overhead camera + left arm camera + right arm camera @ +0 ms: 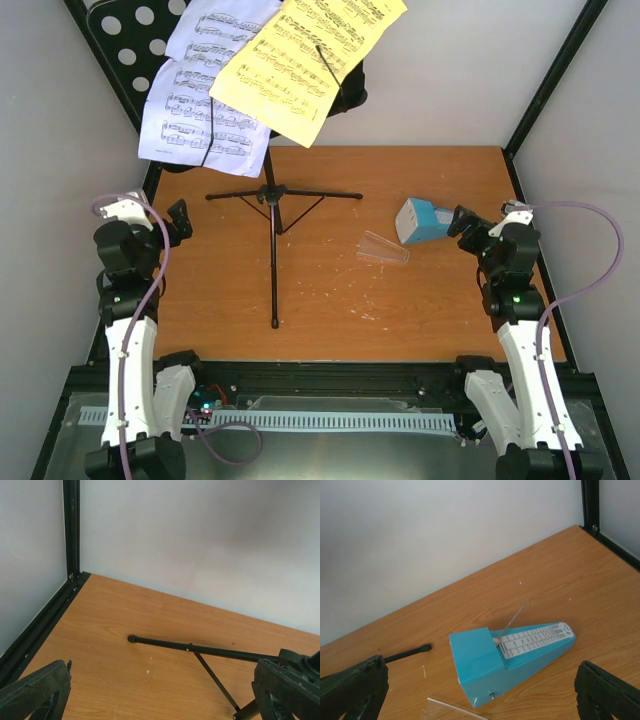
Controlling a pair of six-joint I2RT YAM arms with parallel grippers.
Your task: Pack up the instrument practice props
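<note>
Held both jaws wide and empty, the right poised beside the toppled metronome [424, 220] near the desk's [350, 325] right edge, likely to grab it first.

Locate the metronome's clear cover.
In the top view the clear cover lies on the table, right of centre, just near-left of the blue metronome.

- Blocked mid-table by the music stand [271, 193], legs [275, 285] splayed left, right and nearward.
- Overhung at the back by its desk [130, 40] and sheet-music pages [270, 80].
- Offered bare table [220, 280] between the left gripper [178, 222] and the near leg.
- Crowded ahead of the right gripper [463, 222] by the metronome [425, 220] on its side and the clear cover [383, 249] beside it.
- Shut in on three sides by walls [60, 150].
</note>
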